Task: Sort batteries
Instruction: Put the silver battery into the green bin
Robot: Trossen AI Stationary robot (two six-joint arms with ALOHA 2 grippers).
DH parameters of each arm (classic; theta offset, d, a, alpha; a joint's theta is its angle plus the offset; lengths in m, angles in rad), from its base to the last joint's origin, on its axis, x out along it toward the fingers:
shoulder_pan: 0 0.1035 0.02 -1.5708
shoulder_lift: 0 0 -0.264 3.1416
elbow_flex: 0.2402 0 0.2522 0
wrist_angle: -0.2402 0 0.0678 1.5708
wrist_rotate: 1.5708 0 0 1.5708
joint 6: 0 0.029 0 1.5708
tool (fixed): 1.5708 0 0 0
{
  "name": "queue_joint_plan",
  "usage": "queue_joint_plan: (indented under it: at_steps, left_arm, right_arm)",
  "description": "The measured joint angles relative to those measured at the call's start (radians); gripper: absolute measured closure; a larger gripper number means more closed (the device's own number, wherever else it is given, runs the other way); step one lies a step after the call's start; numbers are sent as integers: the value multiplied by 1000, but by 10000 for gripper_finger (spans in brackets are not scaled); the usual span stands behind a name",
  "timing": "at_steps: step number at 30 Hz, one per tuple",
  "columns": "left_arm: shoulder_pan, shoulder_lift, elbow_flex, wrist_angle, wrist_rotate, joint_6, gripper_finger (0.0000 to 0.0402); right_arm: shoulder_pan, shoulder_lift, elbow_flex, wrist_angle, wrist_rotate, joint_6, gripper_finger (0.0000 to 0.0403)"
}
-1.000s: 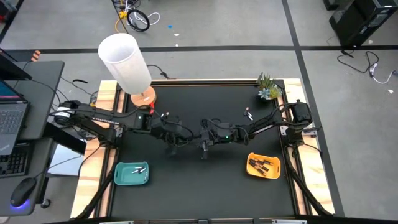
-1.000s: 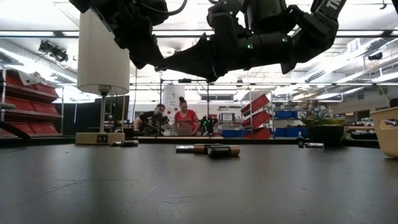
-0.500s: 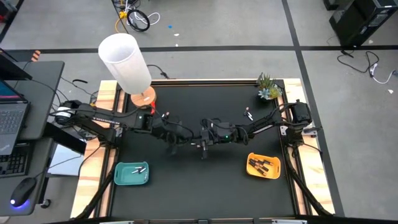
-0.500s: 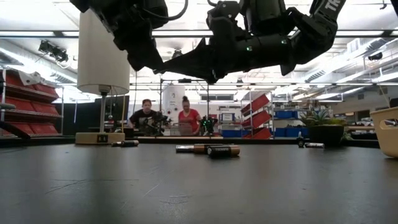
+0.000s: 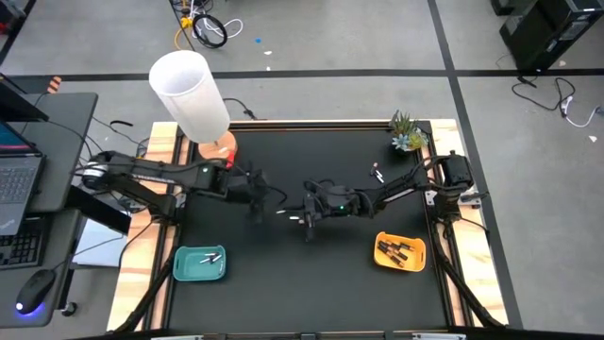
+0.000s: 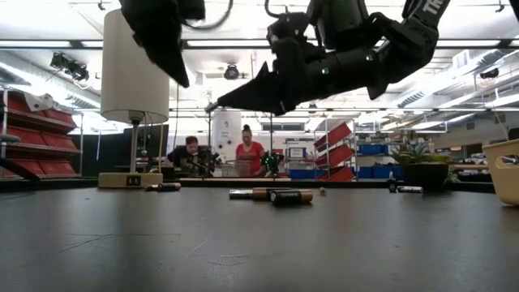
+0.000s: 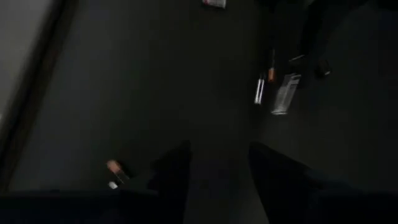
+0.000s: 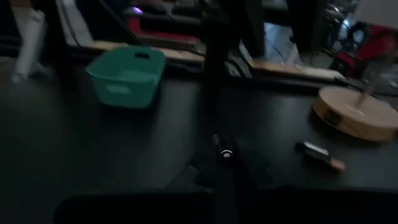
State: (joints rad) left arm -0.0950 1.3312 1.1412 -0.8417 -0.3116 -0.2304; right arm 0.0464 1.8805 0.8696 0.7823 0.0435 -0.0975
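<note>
My right gripper (image 5: 289, 213) hangs above the table's middle, pointing toward the table's left, shut on a small battery (image 8: 225, 154). My left gripper (image 5: 255, 196) is open and empty, up off the table to the left of it; its fingers (image 7: 177, 168) show apart in the left wrist view. Loose batteries (image 6: 270, 195) lie flat on the black table below the arms and also show in the left wrist view (image 7: 261, 87). One battery (image 8: 320, 155) lies near the lamp base. Another (image 5: 376, 173) lies near the plant. My right gripper pinches the battery between its two fingertips; only its pale round end (image 8: 225, 154) shows between them. The fingers come level from the table's right side. The battery is lifted clear of the table (image 6: 212, 105).
A teal tray (image 5: 199, 263) with pale batteries stands at the near left. An orange tray (image 5: 400, 251) with dark batteries stands at the near right. A white lamp (image 5: 189, 94) stands at the far left and a small plant (image 5: 406, 132) at the far right. People sit in the room behind.
My left gripper has drawn away from my right gripper toward the table's left edge and gone up. The two stood tip to tip before; now there is a gap between them. My right gripper has stayed above the table's middle.
</note>
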Motion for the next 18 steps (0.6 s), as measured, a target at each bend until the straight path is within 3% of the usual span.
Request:
queue_joint_plan:
  at_steps: [7, 12, 15, 18]
  left_arm:
    - [-92, -78, -110, 87, -110, 12, 228]
    - [-139, -116, -317, 432, -110, 13, 228]
    - [-166, -114, -446, 655, -109, 11, 228]
    - [-178, -114, -556, 833, -99, 16, 228]
  right_arm:
    - [-4, -5, 0, -85, 86, -32, 385]
    - [7, -65, -2, -279, 201, -13, 385]
    - [33, -130, -2, -470, 282, 50, 385]
    - [63, -225, -2, -720, 281, 118, 385]
